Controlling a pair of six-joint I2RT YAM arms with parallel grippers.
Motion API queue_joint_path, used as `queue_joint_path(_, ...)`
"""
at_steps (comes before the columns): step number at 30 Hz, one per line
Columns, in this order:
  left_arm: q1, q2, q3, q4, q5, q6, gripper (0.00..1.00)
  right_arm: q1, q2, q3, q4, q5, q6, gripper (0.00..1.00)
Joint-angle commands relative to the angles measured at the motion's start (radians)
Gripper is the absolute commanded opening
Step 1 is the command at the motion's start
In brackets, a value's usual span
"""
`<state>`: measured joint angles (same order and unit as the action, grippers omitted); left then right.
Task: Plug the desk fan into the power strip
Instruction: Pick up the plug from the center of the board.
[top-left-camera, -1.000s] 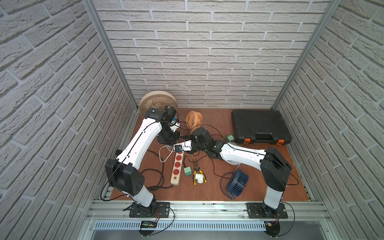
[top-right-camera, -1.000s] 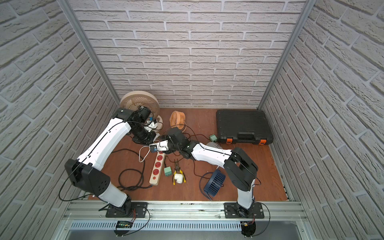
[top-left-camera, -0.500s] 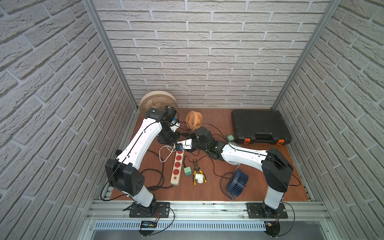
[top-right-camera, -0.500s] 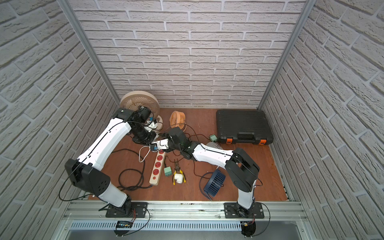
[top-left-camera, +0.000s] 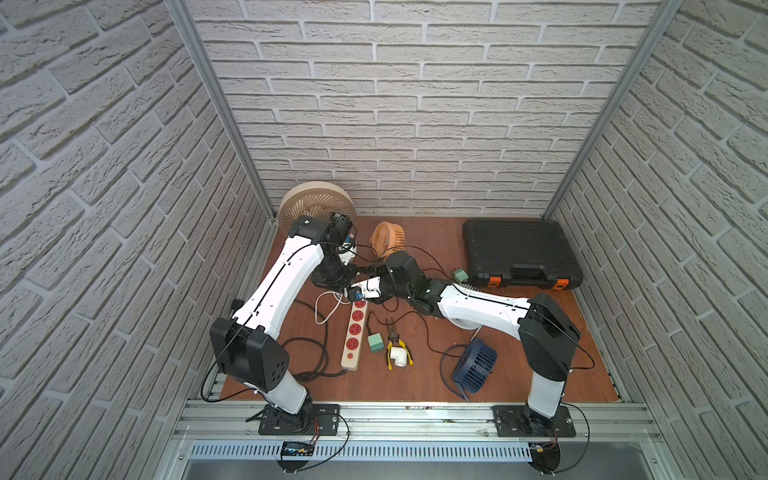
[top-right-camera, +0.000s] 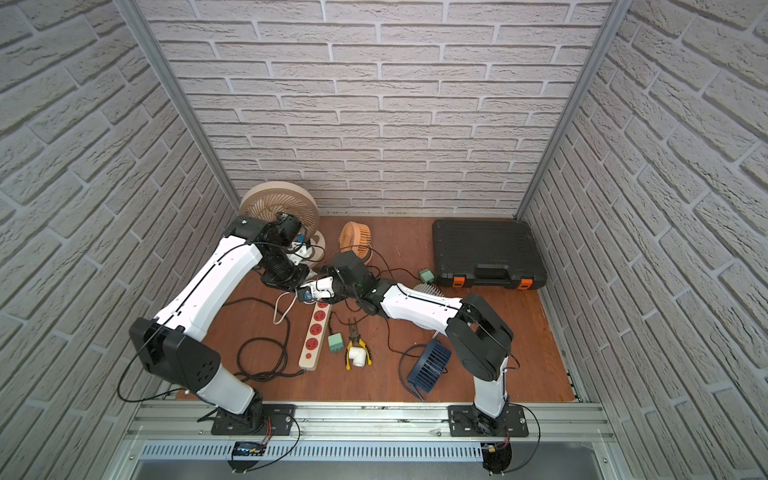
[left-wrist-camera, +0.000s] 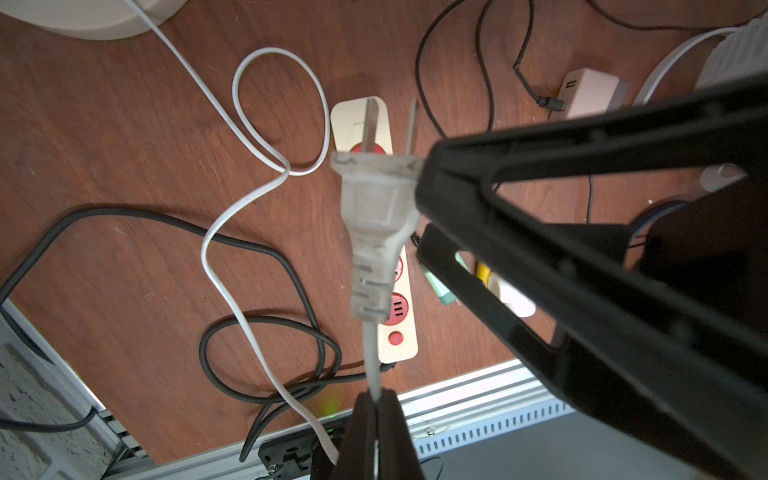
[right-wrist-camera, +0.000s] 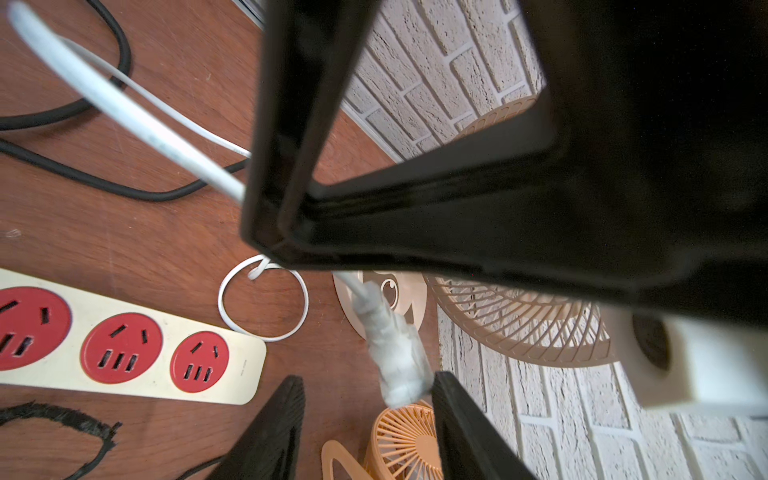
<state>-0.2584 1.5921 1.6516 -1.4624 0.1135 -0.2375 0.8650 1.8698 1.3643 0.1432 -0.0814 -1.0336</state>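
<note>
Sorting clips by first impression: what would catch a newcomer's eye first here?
A white plug is held in the air just above the far end of the power strip. The left gripper pinches the cord behind the plug, and the right gripper stands open around the plug. A big beige fan stands in the back left corner, a black case at the back right.

The brown board (top-left-camera: 519, 386) carries a power strip (top-left-camera: 354, 335) with its coiled black cord (left-wrist-camera: 124, 211), a looped white cord (left-wrist-camera: 270, 51), beige fan (top-left-camera: 316, 203), orange fan (top-left-camera: 388, 239), blue fan (top-left-camera: 473, 368), black case (top-left-camera: 519, 253), pliers (top-left-camera: 394, 336), green adapter (top-left-camera: 375, 344) and white elbow (top-left-camera: 398, 355).
</note>
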Motion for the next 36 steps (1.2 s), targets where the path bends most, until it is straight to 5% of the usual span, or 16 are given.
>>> queue_joint_path(1, -0.021, -0.017, 0.002, -0.038, 0.051, 0.007, 0.00, 0.006, 0.014, 0.059, 0.060, 0.009, 0.021, 0.55)
queue_joint_path(10, -0.022, -0.029, -0.011, -0.030, 0.066, 0.007, 0.00, 0.012, 0.009, 0.000, 0.263, 0.069, 0.057, 0.66)
queue_joint_path(16, -0.021, -0.029, -0.010, -0.032, 0.076, 0.009, 0.00, 0.015, 0.026, 0.037, 0.174, 0.014, 0.041, 0.38)
queue_joint_path(34, -0.028, -0.023, 0.000, -0.012, 0.128, 0.012, 0.00, 0.053, 0.166, 0.137, 0.175, 0.088, -0.034, 0.37)
queue_joint_path(36, -0.029, -0.023, 0.003, -0.010, 0.135, 0.012, 0.00, 0.062, 0.179, 0.137, 0.202, 0.102, -0.053, 0.43)
